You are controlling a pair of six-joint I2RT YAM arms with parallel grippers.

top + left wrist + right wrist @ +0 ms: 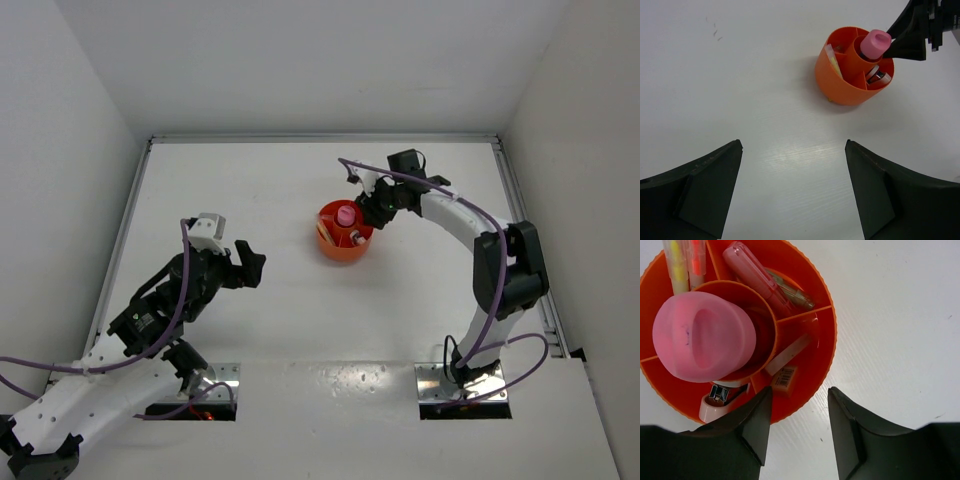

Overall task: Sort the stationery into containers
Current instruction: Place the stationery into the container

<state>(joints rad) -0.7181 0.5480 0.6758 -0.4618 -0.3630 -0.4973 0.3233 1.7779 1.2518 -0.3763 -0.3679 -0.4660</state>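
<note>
Tabletop (pixel 300 190) takes up most of the overhead view, white and boxed in by walls (pixel 90 90) on three sides, with a thin rail (pixel 320 138) along the far edge. No loose stationery shows on it in any view, so the sorting looks finished or very close to it.

The orange tub (pixel 345 254) stands right of centre, well away from every wall. Open surface lies between it and the left arm, and more behind it toward the far rail. The left gripper (pixel 257 266) hangs well apart from the tub, fingers spread wide with nothing between them. The right gripper (pixel 799 397) sits just beside the tub's rim on its right side, jaws parted and empty, so it should back out before swinging to avoid nudging the tub.

Inside the tub, the pink-capped tube (pixel 702 335) stands upright in the central well. A pink pen (pixel 755 275) leans in one outer compartment, yellow and orange sticks (pixel 684 260) in the next. Smallest, a beige block (pixel 784 379) lies in the compartment nearest the right fingers
</note>
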